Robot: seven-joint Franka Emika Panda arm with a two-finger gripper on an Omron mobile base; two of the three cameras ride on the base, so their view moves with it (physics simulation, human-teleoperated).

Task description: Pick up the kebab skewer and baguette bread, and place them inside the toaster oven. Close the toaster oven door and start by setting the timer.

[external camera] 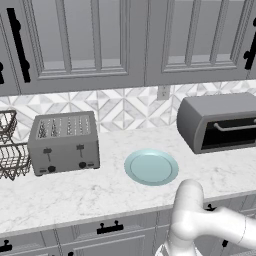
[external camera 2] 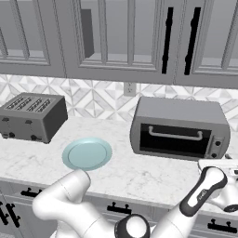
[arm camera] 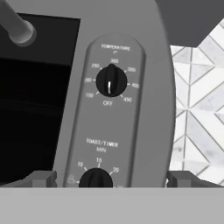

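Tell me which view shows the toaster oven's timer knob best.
The hand view: the timer knob sits close up under its "TOAST/TIMER MIN" label, below the temperature knob. The right base view shows the toaster oven whole, with the knobs as small dark dots. The left base view crops the oven's control side.

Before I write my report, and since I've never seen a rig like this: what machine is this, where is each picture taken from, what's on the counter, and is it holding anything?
It is a white robot arm on a driving base in a rendered kitchen. Two pictures come from cameras on the base, behind the arm to its left and right. The third looks out from the hand itself, close to the control panel of the toaster oven. On the marble counter stand a slot toaster, a teal plate with nothing on it, and the toaster oven with its door shut. A wire rack sits at the far left. The fingers are spread wide either side of the timer knob, holding nothing.
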